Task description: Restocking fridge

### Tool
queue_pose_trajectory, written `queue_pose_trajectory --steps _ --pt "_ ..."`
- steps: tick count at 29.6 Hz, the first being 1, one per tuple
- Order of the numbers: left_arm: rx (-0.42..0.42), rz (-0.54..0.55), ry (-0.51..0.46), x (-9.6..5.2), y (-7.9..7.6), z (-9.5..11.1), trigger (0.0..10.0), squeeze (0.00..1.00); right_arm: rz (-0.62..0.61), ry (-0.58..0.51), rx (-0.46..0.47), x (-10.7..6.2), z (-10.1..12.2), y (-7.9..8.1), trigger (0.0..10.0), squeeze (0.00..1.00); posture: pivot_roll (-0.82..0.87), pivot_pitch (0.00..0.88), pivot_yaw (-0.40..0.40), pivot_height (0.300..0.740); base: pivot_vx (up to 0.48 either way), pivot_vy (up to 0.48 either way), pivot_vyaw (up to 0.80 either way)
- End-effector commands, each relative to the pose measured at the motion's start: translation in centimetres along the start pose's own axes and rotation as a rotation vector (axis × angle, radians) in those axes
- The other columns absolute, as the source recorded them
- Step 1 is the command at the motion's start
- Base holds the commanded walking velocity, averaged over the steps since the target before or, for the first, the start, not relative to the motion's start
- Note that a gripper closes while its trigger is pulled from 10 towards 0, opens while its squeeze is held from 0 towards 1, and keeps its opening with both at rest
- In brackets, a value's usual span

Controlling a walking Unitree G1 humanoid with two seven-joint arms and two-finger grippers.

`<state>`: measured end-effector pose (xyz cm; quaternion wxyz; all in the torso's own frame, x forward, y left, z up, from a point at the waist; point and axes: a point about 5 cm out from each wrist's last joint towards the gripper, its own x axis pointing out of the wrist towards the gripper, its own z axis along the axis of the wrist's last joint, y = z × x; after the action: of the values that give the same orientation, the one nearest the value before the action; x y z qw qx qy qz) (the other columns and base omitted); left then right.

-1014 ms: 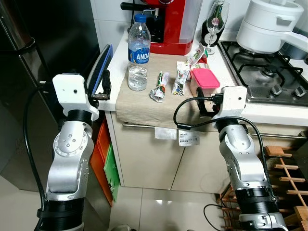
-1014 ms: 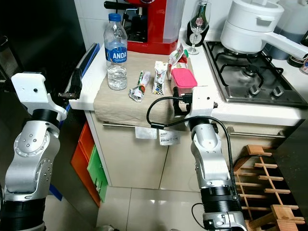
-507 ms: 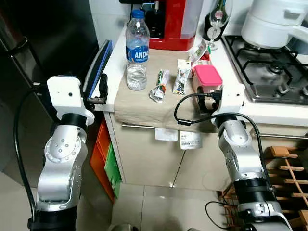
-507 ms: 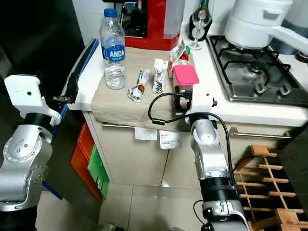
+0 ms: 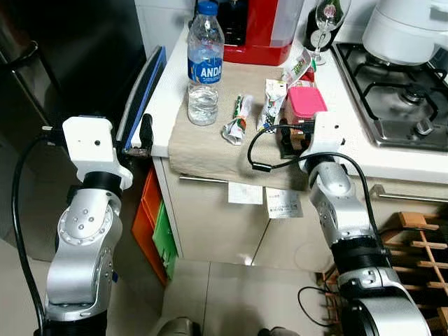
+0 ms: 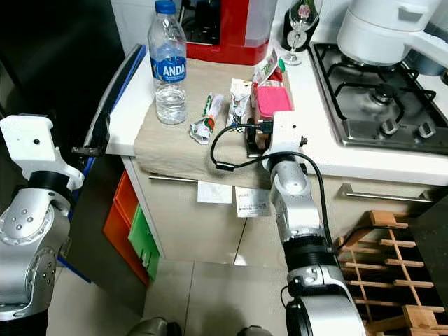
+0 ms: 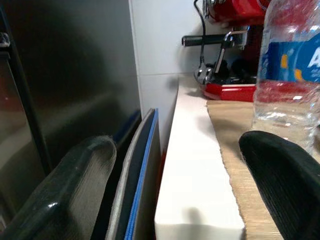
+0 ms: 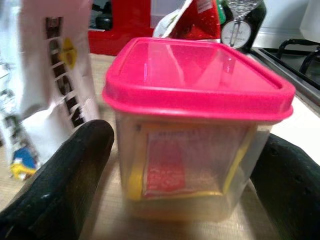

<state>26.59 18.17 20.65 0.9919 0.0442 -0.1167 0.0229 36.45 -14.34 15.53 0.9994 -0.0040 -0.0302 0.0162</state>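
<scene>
Since a second ago the right gripper [image 8: 185, 165] has pushed forward over the counter edge, so its spread fingers now flank the pink-lidded container [image 8: 197, 125] on the beige cloth [image 5: 203, 143].

Going left to right: the left gripper [image 5: 145, 133] hangs by the counter's left end beside a blue-edged board [image 5: 143, 87], fingers apart and holding nothing. On the cloth stand one water bottle [image 5: 205, 66], then two crumpled snack packets [image 5: 236, 120] and [image 5: 269, 105], then the single container with a red pouch [image 5: 297, 66] behind it. Past that sit one wine glass [image 5: 329, 17] and the hob [image 5: 399, 91] with one white pot [image 5: 409, 31].

The container looks like a light, rigid plastic tub with smooth, possibly slippery walls. Its lid overhangs them, so squeezing the two side walls just under the rim seems safest.
</scene>
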Motion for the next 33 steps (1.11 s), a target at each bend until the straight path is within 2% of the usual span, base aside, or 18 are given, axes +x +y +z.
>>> queue_pose_trajectory --steps 1,3,4,5,6,18,19,25,26,27,28,33 --pt "0.005 0.005 -0.002 -0.2 0.1 0.3 10.0 0.0 -0.025 0.042 0.023 0.1 -0.9 -0.2 10.0 0.0 0.12 0.122 0.011 0.74 0.0 0.0 0.0" --pt "0.003 -0.004 0.0 0.1 -0.1 0.3 10.0 0.0 -0.041 0.089 0.065 0.5 -1.7 0.0 10.0 0.0 0.11 0.122 0.019 0.74 0.0 0.0 0.0" --pt "0.002 -0.007 0.001 0.1 -0.1 0.3 10.0 0.0 -0.046 0.096 0.073 0.7 -1.8 0.0 10.0 0.24 0.11 0.122 0.019 0.74 0.0 0.0 0.0" --pt "0.001 -0.01 0.001 0.1 -0.2 0.3 10.0 0.0 -0.046 0.1 0.083 0.8 -1.9 0.1 10.0 0.24 0.11 0.122 0.025 0.74 0.0 0.0 0.0" --pt "0.002 -0.019 -0.002 0.3 -0.3 0.3 10.0 0.0 -0.039 0.099 0.084 1.0 -1.7 0.3 10.0 1.0 0.11 0.122 0.025 0.74 0.0 0.0 0.0" --pt "0.0 -0.034 0.0 0.9 -0.6 0.1 10.0 0.0 -0.031 0.101 0.077 1.7 -1.6 0.6 10.0 1.0 0.1 0.094 0.033 0.74 0.0 0.0 0.0" --pt "-0.009 -0.042 -0.004 1.3 -0.9 0.1 10.0 0.0 -0.026 0.098 0.077 1.7 -1.6 0.6 10.0 1.0 0.07 0.065 0.04 0.74 0.0 0.0 0.0" --pt "-0.03 -0.071 -0.015 2.3 -1.9 0.0 10.0 0.0 -0.035 0.093 0.057 1.8 -1.5 0.3 10.0 1.0 0.05 0.054 0.044 0.74 0.0 0.0 0.0" --pt "-0.033 -0.074 -0.016 2.3 -2.1 0.0 10.0 0.0 -0.04 0.1 0.053 1.8 -1.7 0.2 10.0 0.95 0.05 0.052 0.044 0.74 0.0 0.0 0.0" --pt "-0.035 -0.076 -0.017 2.4 -2.2 0.0 10.0 0.0 -0.042 0.103 0.056 1.8 -1.7 0.0 4.8 0.61 0.05 0.05 0.042 0.74 0.0 0.0 0.0" --pt "-0.035 -0.077 -0.018 2.4 -2.2 0.0 10.0 0.0 -0.038 0.1 0.058 1.8 -1.7 0.1 0.0 0.0 0.05 0.05 0.042 0.74 0.0 0.0 0.0" --pt "-0.037 -0.073 -0.021 2.6 -2.1 -0.2 10.0 0.0 -0.032 0.1 0.061 1.9 -1.7 0.1 0.0 0.0 0.06 0.034 0.035 0.74 0.0 0.0 0.0"
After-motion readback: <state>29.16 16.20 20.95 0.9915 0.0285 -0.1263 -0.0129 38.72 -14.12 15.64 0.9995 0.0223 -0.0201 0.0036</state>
